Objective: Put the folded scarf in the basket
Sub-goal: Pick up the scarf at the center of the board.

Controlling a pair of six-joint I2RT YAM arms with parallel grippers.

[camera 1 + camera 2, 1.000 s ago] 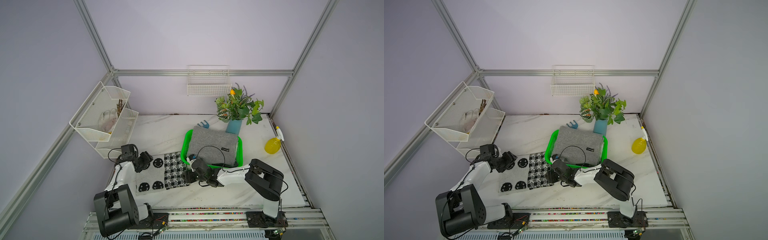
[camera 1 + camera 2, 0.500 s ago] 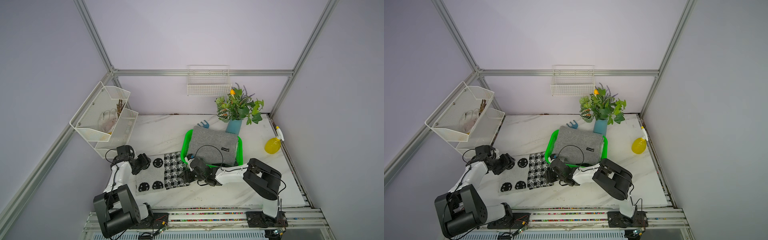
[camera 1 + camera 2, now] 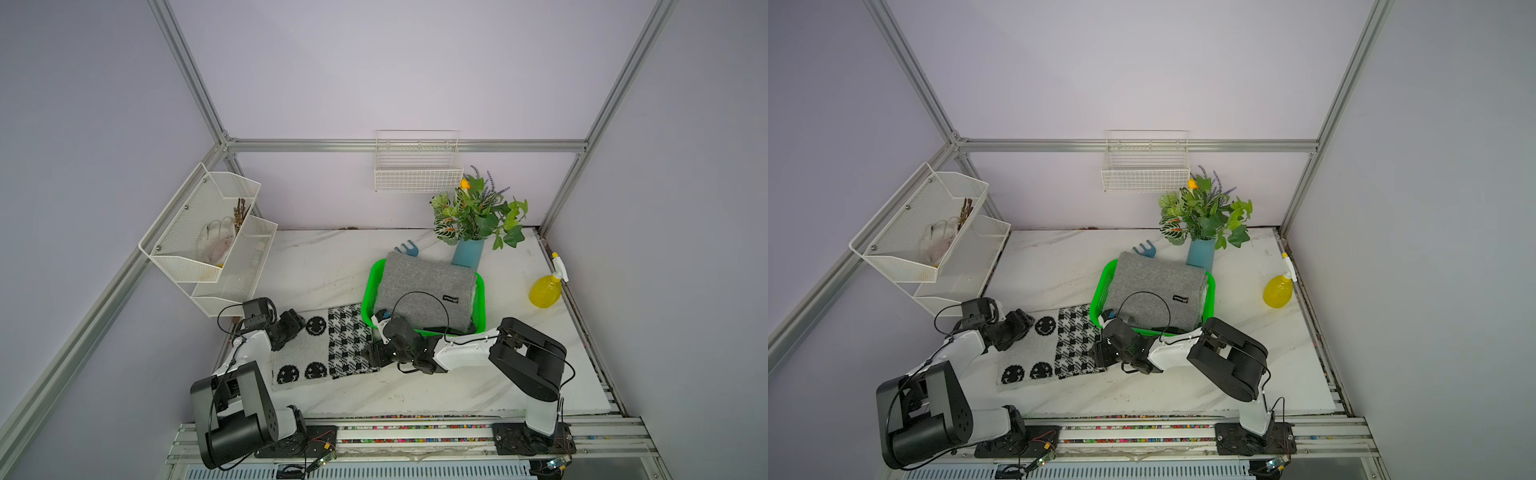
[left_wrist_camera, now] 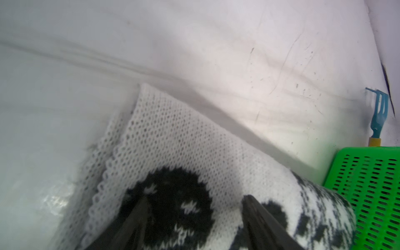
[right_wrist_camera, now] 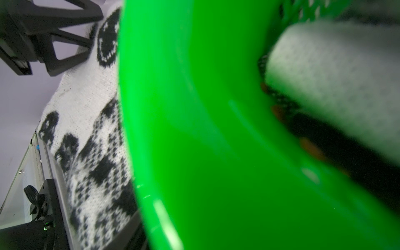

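Note:
The folded scarf (image 3: pixel 332 353) (image 3: pixel 1054 353), white knit with black smiley faces and a houndstooth part, lies flat on the table left of the basket. The bright green basket (image 3: pixel 368 291) (image 3: pixel 1100 291) holds a folded grey cloth (image 3: pixel 424 291). My left gripper (image 3: pixel 297 328) (image 4: pixel 195 201) is low over the scarf's far left corner, jaws apart with a smiley face between them. My right gripper (image 3: pixel 371 353) (image 3: pixel 1100 353) sits at the scarf's right edge by the basket's near corner. In the right wrist view the basket rim (image 5: pixel 194 129) hides all but one finger (image 5: pixel 127 231), which stands well off centre.
A white mesh two-tier rack (image 3: pixel 208 245) hangs on the left wall, close behind the left arm. A white wire basket (image 3: pixel 417 166) hangs on the back wall. A blue vase with plants (image 3: pixel 467 249), a small blue rake (image 3: pixel 409 249) and a yellow spray bottle (image 3: pixel 544 291) stand behind and right of the basket.
The left arm has shifted a little at the scarf's far left corner. The right arm and the scarf have stayed where they were.

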